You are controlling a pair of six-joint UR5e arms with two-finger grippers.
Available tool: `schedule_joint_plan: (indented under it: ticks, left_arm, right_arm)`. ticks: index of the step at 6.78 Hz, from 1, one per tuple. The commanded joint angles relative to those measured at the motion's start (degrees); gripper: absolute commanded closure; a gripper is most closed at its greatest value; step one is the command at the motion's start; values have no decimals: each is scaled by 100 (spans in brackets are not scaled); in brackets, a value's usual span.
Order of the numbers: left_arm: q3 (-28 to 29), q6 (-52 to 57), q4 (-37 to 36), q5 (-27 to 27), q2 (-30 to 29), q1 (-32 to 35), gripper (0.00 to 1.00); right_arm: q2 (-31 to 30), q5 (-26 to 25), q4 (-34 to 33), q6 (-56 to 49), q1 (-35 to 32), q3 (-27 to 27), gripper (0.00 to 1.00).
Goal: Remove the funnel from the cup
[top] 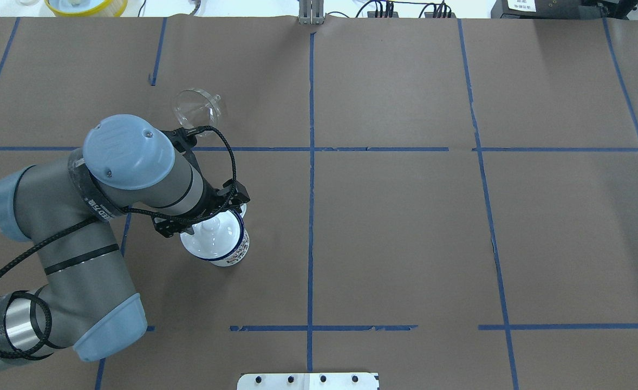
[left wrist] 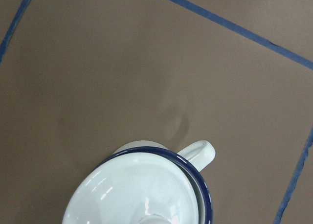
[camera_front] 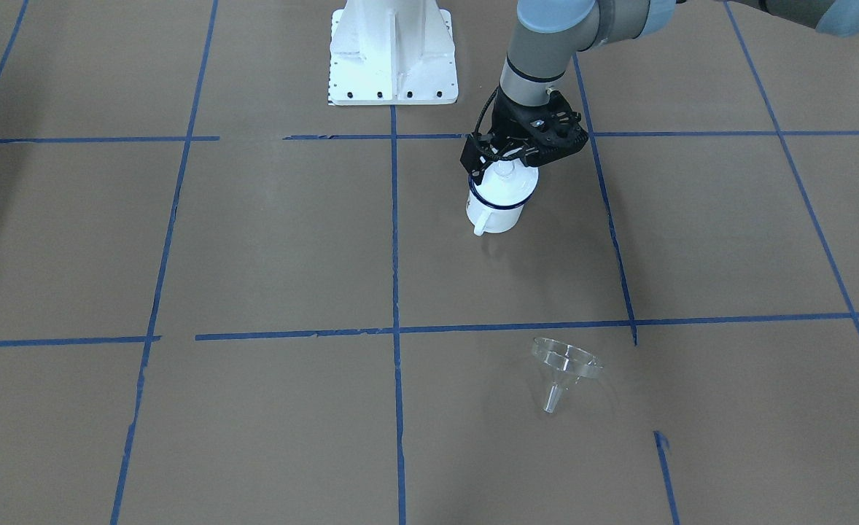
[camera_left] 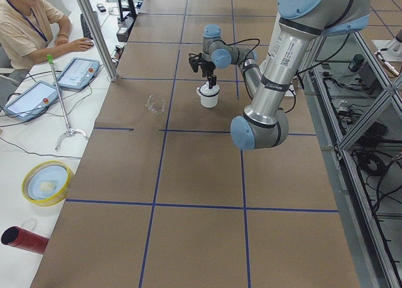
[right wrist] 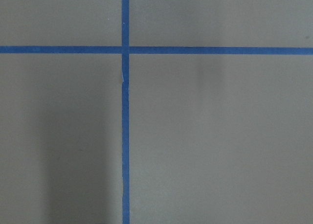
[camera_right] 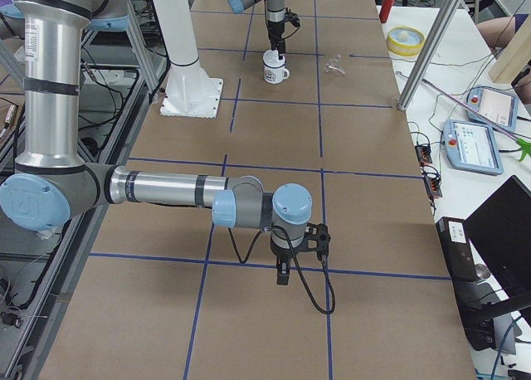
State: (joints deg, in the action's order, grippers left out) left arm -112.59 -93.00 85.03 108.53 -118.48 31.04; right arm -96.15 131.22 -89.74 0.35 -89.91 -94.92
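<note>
The funnel (camera_front: 565, 363) lies on the table, well apart from the cup (camera_front: 497, 215). My left gripper (camera_front: 506, 161) sits at the cup's white lid (camera_front: 504, 187). I cannot tell whether its claw is clamped, so I'd retreat straight up without nudging the cup.

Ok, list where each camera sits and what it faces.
Front-facing: across the table, facing the robot's base; left arm, cup, funnel.
Overhead: above the table, looking down; shares arm, cup, funnel with front-facing.
Exterior left: table's left end; left arm near.
Exterior right: right end; right arm near.
Left wrist: straight down on the cup; no body.
Right wrist: down on taped table; no body.
</note>
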Motion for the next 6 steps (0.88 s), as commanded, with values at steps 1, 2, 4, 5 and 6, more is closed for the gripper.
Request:
schedule_joint_plan:
  ticks: [1, 2, 4, 5, 6]
  left_arm:
    - [184, 62, 75, 2, 44, -1, 0]
    - [-59, 71, 119, 2, 44, 68, 0]
    - [-321, 89, -2, 54, 80, 382, 0]
    - [-542, 89, -160, 63, 114, 551, 0]
    - [-544, 359, -171, 63, 149, 848, 0]
  right_arm:
    - [0, 0, 0, 0, 0, 0, 0]
    - [0, 0, 0, 0, 0, 0, 0]
    - [0, 0, 0, 0, 0, 8, 0]
    - [0, 0, 0, 0, 0, 0, 0]
    - [0, 0, 0, 0, 0, 0, 0]
